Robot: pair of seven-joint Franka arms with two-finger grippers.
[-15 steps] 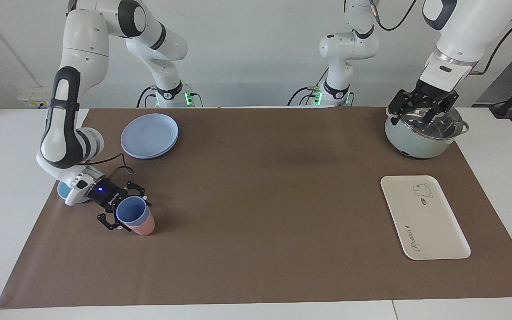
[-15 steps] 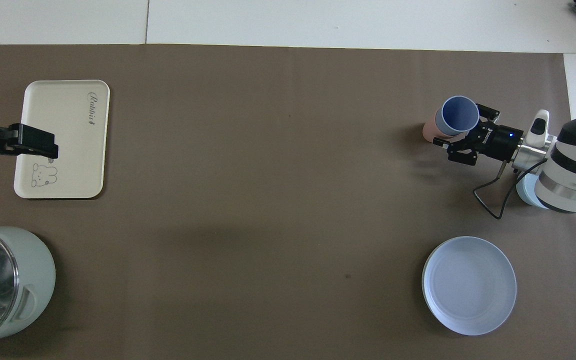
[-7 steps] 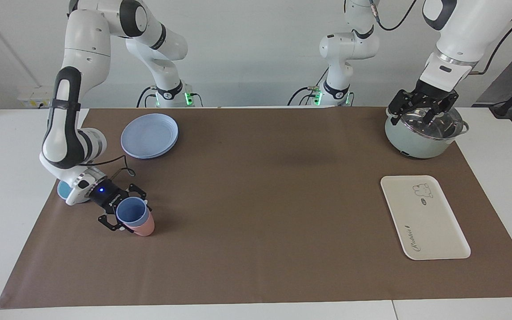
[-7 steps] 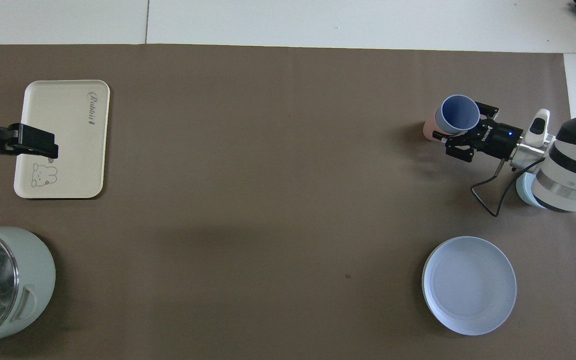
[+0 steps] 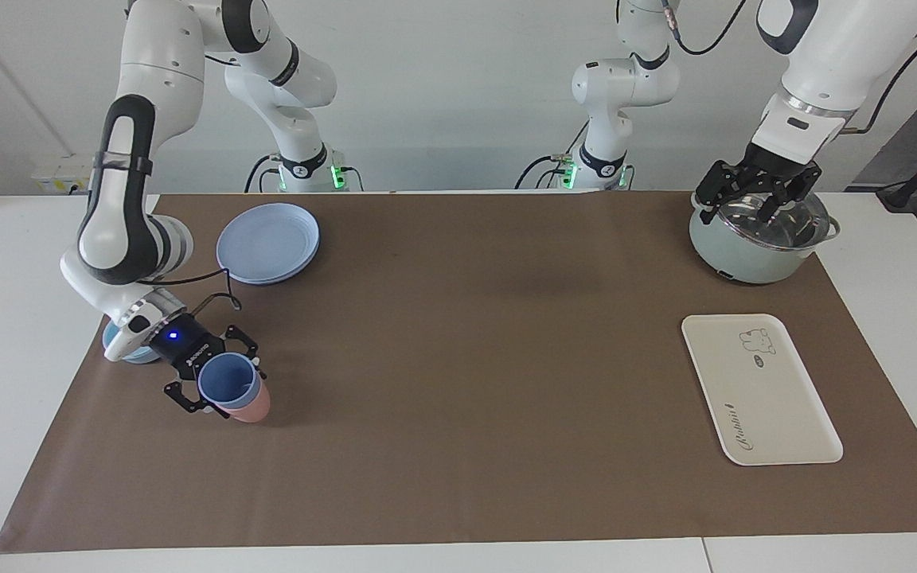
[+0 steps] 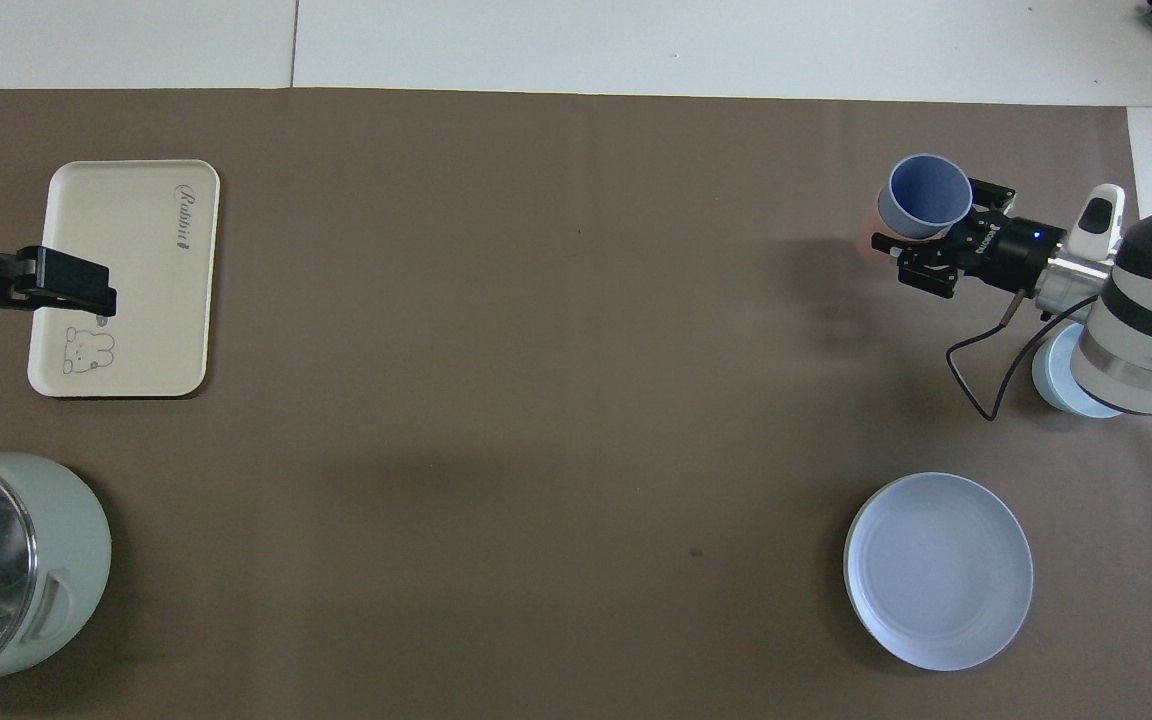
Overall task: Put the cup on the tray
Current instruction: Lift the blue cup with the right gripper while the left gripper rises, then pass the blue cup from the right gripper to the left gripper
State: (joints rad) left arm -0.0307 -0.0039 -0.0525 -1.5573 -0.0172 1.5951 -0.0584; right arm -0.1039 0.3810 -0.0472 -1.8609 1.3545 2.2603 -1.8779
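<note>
The cup [image 5: 228, 385] is held by the right gripper [image 5: 216, 374], whose fingers are closed on its wall, at the right arm's end of the table. It sits upright, mouth up, with a pink cup [image 5: 250, 407] directly beneath it; whether the two cups touch cannot be told. In the overhead view the cup [image 6: 927, 195] covers nearly all of the pink cup [image 6: 869, 235].

The tray [image 5: 758, 387] lies flat on the brown mat [image 5: 458, 382] at the left arm's end of the table, well apart from the cup, with nothing resting on it.

The left gripper [image 5: 757, 193] hangs over the tray; a pale green pot [image 5: 753, 255] with a glass lid [image 5: 777, 215] is nearer to the robots than the tray. Its fingers are spread apart and hold nothing.

A round blue plate [image 5: 268, 242] lies nearer to the robots than the cups. A light-blue bowl [image 5: 130, 348] sits under the right arm's wrist, mostly hidden.
</note>
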